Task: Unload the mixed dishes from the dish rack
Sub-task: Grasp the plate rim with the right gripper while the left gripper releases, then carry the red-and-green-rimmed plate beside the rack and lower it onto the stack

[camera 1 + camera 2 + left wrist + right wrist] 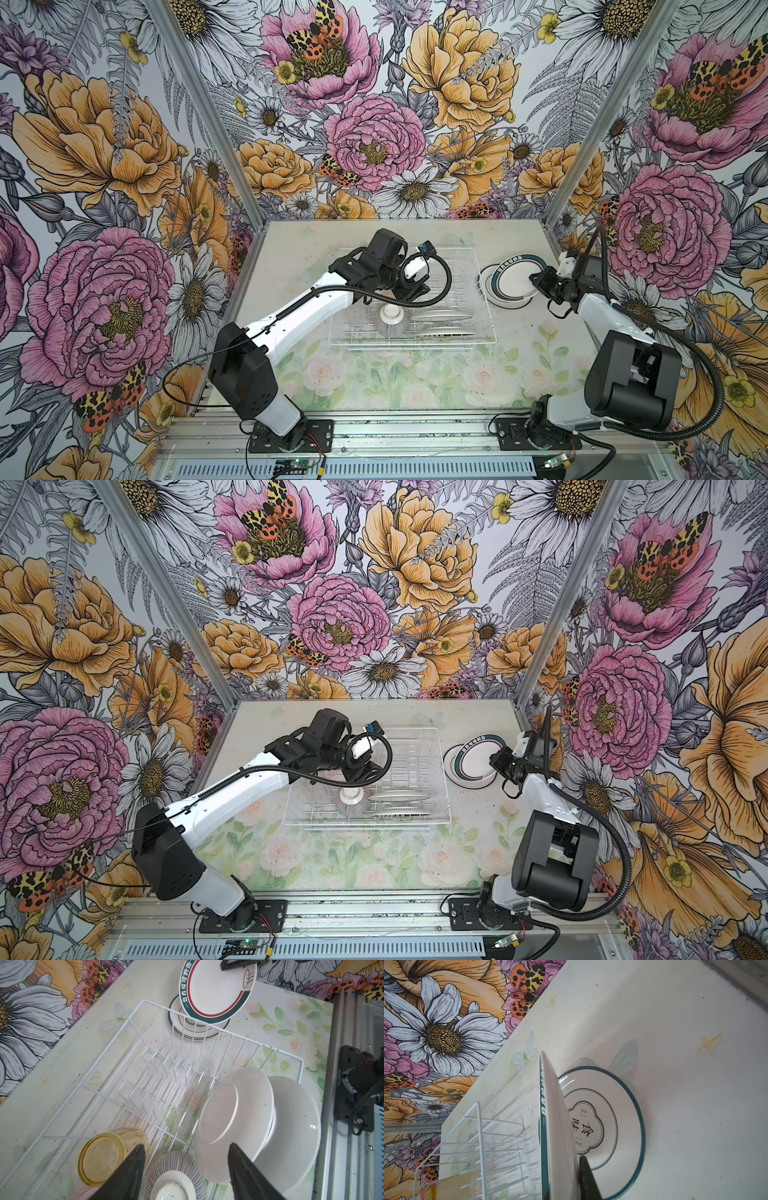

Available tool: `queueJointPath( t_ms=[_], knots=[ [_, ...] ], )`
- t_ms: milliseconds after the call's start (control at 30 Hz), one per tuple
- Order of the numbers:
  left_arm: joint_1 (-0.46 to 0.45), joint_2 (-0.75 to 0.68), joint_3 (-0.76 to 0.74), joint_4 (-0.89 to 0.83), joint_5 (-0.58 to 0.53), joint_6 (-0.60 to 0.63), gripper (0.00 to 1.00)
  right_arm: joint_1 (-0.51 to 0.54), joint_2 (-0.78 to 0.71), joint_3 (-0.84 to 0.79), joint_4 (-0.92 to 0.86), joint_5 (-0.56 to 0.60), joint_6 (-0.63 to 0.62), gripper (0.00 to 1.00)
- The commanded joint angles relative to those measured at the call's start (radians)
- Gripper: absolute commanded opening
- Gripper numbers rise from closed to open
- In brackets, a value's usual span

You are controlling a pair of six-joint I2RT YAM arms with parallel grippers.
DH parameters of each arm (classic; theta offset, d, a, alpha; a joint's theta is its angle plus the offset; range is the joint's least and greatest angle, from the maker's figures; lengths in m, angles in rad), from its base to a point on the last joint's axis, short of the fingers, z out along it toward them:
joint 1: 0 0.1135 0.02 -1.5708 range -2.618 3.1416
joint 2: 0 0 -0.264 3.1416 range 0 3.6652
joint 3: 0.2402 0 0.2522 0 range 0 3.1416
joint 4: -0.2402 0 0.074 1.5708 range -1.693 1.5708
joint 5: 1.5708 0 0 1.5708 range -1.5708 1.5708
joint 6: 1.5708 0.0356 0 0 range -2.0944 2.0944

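One dish rack (149, 1084), mid-frame in both top views. Four plates can be counted. Two stand on edge in the rack's lower right corner, an upper rack plate (440, 316) and a lower rack plate (449, 332). One flat plate (612, 1126) lies on the counter (415, 382) right of the rack, and one tilted plate (216, 987) hangs over it. Whether the flat one tops a stack cannot be told. One ribbed bowl (392, 322) — upside down — at the rack's lower middle. One amber tumbler (104, 1157) shows in the left wrist view.
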Motion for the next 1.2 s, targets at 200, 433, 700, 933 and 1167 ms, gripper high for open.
queueJointPath(
  t_ms=[200, 433, 700, 933, 1167],
  knots=[
    [-0.011, 0.045, 0.051, -0.056, -0.062, 0.041, 0.67, -0.004, 0.089, 0.036, 0.045, -0.057, -0.021, 0.0],
    [-0.014, 0.046, 0.043, -0.06, -0.075, 0.042, 0.67, -0.004, 0.128, 0.042, 0.053, -0.06, -0.024, 0.0],
    [-0.014, 0.048, 0.041, -0.06, -0.077, 0.044, 0.67, -0.006, 0.141, 0.041, 0.05, -0.045, -0.029, 0.33],
    [-0.014, 0.048, 0.036, -0.061, -0.078, 0.045, 0.67, -0.01, 0.146, 0.035, 0.039, -0.017, -0.044, 0.46],
    [-0.015, 0.052, 0.039, -0.065, -0.08, 0.047, 0.67, -0.013, 0.15, 0.041, -0.016, 0.023, -0.09, 0.55]
  ],
)
